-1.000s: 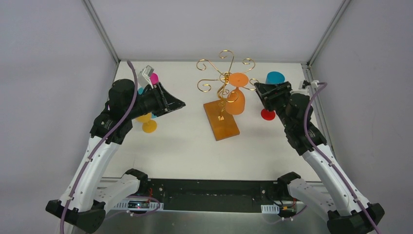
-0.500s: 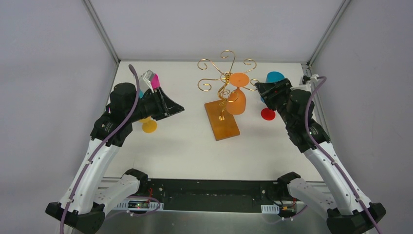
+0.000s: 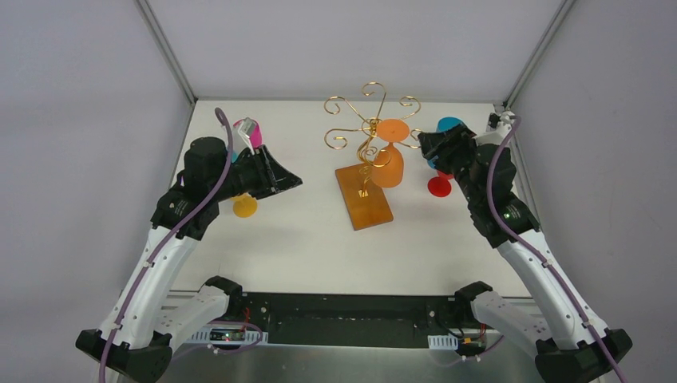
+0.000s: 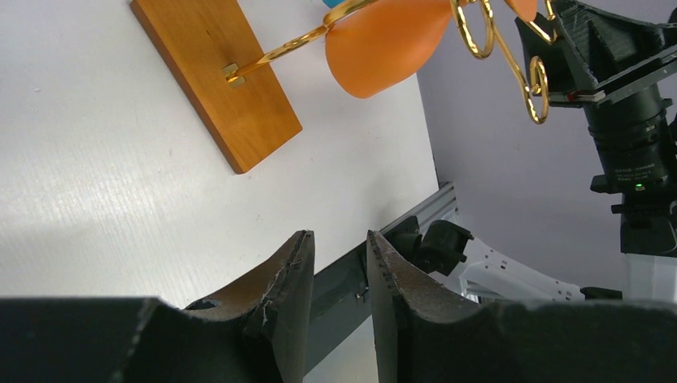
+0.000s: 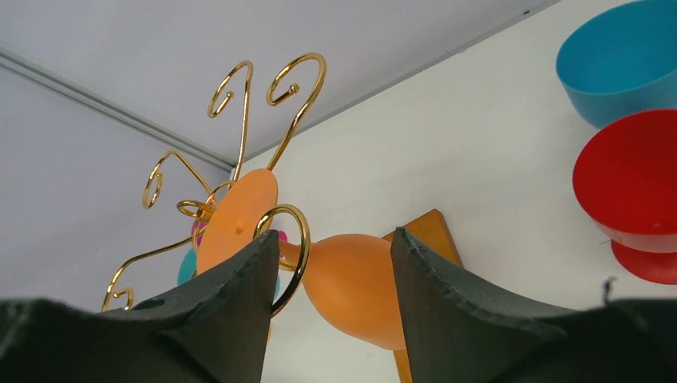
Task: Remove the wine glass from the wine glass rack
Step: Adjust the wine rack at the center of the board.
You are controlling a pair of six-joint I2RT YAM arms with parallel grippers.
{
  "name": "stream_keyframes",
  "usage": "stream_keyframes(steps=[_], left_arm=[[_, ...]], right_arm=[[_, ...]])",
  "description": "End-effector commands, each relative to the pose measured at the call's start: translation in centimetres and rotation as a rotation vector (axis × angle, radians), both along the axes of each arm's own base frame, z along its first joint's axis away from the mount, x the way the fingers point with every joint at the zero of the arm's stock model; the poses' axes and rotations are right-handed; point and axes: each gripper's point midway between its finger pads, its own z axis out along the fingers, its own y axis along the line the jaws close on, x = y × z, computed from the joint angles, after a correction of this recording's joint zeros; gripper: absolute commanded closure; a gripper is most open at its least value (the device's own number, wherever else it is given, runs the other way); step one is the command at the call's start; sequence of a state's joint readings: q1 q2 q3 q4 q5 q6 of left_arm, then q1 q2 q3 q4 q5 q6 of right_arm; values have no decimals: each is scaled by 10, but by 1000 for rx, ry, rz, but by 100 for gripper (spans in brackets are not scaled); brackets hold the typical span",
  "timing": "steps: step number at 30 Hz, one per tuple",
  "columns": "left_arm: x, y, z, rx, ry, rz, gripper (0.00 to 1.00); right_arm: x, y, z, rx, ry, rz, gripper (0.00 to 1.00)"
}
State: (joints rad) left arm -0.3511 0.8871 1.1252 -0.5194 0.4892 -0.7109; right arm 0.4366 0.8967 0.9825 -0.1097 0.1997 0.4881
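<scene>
White tabletop boxed in by pale grey walls carries the whole scene. On the right gripper (image 5: 334, 239) the jaws stand spread with nothing pinched. Through their gap the right wrist view shows the orange wine glass (image 5: 351, 287) hanging upside down, its flat foot caught in a gold scroll arm of the wine glass rack (image 3: 367, 203) and its bowl hanging toward the wooden base. One finger overlaps a gold curl in that view, and I cannot tell whether they touch. From above, this gripper sits just beside the glass on its right and appears apart from it.

A red glass (image 5: 631, 183) and a blue glass (image 5: 615, 64) stand on the table close to that arm.

The left gripper (image 4: 339, 239) has its jaws narrowly parted and empty. It points across the table at the rack from well apart, with a yellow glass (image 3: 244, 206) and a pink glass (image 3: 254, 132) near that arm.

This looks like the approach before the grasp, since the glass is not yet off the rack. The next move probably calls for easing the right fingers either side of the stem or bowl and closing gently. The foot would then have to slide out of the scroll's open end without dragging the light rack or knocking the red glass.
</scene>
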Motion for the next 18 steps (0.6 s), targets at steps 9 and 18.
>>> stream_keyframes(steps=[9,18], left_arm=[[1,5,-20,59,-35,-25,68],[-8,8,-41,122,-56,-76,68]], right_arm=[[8,-17,33,-211,-173,-36,43],[10,-14,56,-209,-187,-28,32]])
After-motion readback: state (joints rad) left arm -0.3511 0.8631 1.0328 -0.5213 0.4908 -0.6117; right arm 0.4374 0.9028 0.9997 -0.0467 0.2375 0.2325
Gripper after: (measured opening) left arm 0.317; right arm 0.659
